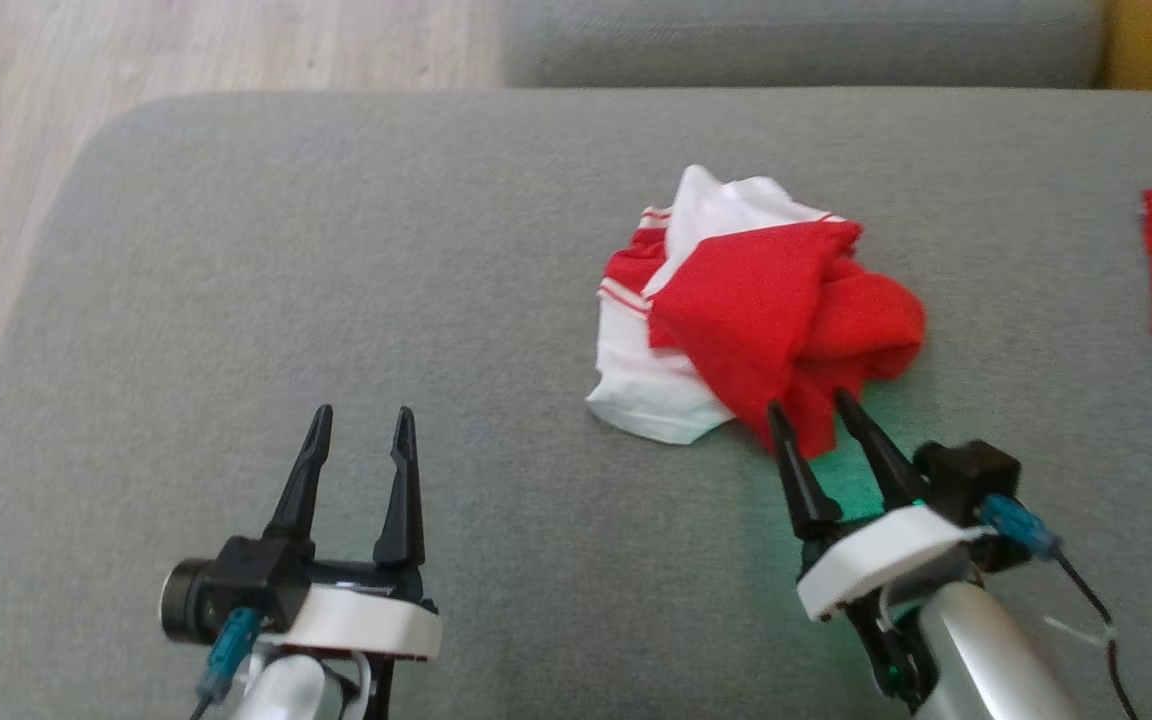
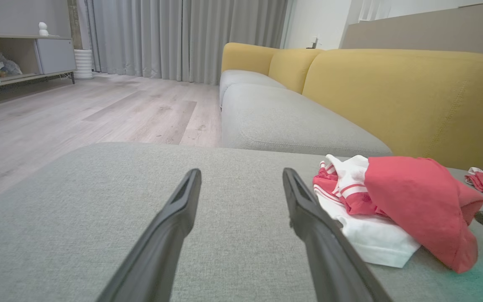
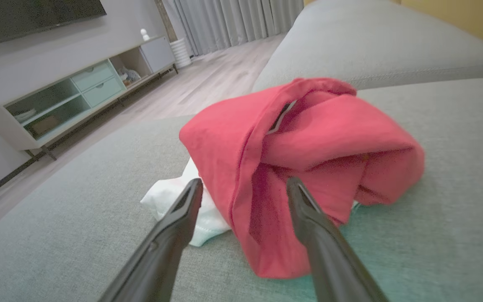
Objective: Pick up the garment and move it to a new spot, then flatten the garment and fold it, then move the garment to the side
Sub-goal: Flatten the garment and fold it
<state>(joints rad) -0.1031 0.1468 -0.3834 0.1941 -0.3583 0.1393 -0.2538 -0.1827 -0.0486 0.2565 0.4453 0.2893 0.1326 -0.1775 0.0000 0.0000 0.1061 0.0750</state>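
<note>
Crumpled red-and-white cloth garment (image 1: 756, 310) not yet picked up; all steps remain. Right claw (image 1: 808, 400) spread at its red edge, left claw (image 1: 363, 410) spread, empty.

even soft daylight, slight blur, wide-angle distortion

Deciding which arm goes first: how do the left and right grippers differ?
The right gripper is at the near red edge of the garment; the left gripper hangs over bare cushion. The right gripper leans left in the head view; the left gripper points straight up. Both are open.
</note>
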